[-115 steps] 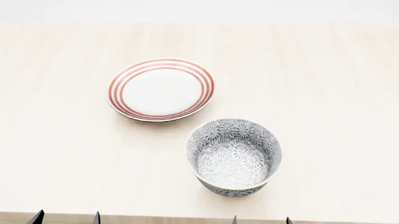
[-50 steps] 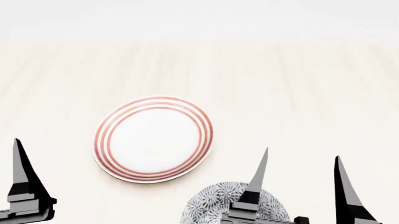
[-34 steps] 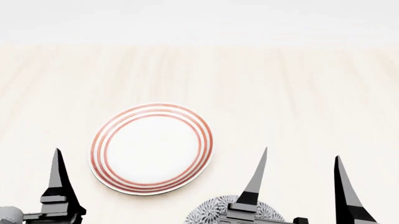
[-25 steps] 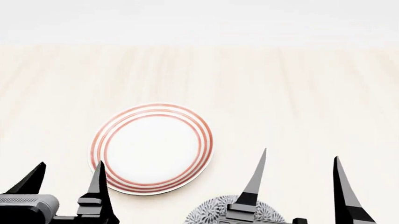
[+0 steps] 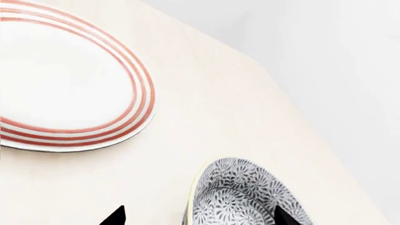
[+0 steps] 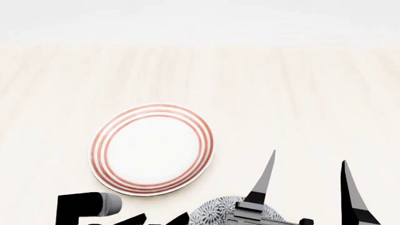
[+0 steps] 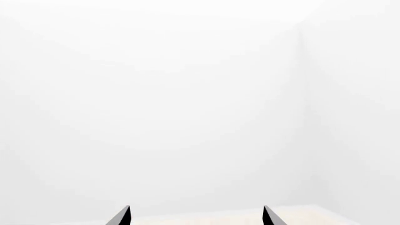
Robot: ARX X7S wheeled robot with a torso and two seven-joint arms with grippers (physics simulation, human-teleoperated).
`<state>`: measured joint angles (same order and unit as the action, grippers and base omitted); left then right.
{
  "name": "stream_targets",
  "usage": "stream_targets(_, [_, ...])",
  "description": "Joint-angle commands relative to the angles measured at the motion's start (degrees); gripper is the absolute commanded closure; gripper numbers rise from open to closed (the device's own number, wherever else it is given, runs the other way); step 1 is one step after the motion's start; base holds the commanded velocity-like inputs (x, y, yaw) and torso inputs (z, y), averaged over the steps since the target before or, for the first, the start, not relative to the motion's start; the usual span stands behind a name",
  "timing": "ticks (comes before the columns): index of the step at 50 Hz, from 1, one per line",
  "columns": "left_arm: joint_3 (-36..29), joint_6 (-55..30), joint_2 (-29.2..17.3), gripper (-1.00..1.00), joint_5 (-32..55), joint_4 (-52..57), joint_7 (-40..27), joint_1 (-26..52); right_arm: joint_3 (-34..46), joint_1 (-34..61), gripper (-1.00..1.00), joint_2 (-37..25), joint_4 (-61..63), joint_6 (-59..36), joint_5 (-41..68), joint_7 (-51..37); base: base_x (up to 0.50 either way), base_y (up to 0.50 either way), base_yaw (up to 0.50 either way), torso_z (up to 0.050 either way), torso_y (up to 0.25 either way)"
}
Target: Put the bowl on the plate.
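Note:
The plate, white with red-orange rings, lies flat on the table, left of centre. Just a grey floral piece of the bowl shows at the bottom edge of the head view, behind my arms. In the left wrist view the bowl stands upright near the plate. My left gripper is open, with one fingertip over the bowl's inside and the other over the table, astride the yellowish rim. My right gripper points up beside the bowl, open and empty, as the right wrist view also shows.
The pale wooden table stretches far beyond the plate to a white backdrop. My left arm lies across the bottom left of the head view. The table's edge runs near the bowl in the left wrist view.
My left arm has swung in from the far left toward the bowl and turned sideways. The right gripper has drifted slightly right and down. Plate and bowl have stayed put.

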<state>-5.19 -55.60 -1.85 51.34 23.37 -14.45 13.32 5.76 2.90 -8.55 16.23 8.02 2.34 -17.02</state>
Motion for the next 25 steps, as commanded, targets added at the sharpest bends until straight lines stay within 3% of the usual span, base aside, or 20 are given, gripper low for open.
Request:
stream_targets(1, [2.7,-8.0,1.1,-1.0,17.6,-5.1,-8.4,2.5,-1.4,0.8,-1.0,0.2,-1.8,1.1,0.3,-2.6,0.0,0.0,0.0,0.0,0.0])
stream_targets(18, [1.9,-5.9,0.2,-1.0,23.8,-13.5,-12.8,3.5,-1.1,1.3,-1.0,-0.7,-2.1,0.4,0.8,-3.6,0.0,0.0,0.0,0.0,0.0])
stream_targets(25, [0.4,-2.5,0.5,-1.0,22.3,-19.9,-12.9,6.8,-1.0,1.3,-1.0,-1.0,-2.1,0.4,1.1,-3.9,0.0,0.0,0.0,0.0,0.0])
